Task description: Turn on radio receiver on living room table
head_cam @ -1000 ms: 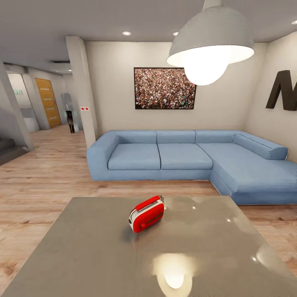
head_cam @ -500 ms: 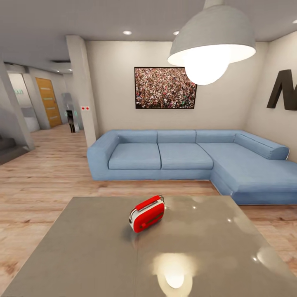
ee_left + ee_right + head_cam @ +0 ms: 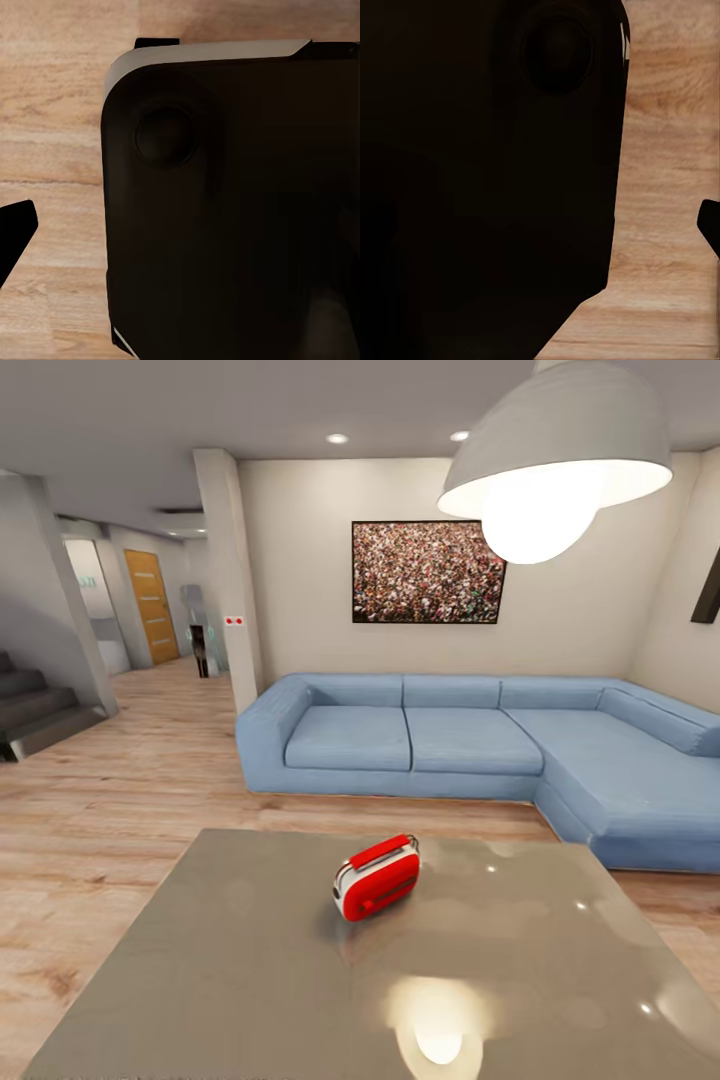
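A long blue L-shaped sofa (image 3: pixel 480 745) with soft cushions backs the glossy grey table (image 3: pixel 250 970). Near the table's middle stands the rounded red radio receiver (image 3: pixel 377 877), upright, long axis running near-left to far-right, handle on top. Neither claw's opening can be told.

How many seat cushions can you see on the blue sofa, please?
3 along the sofa back: one at the left end, one in the middle, and one merging into the chaise on the right. The right end is cut off, so more may be hidden.
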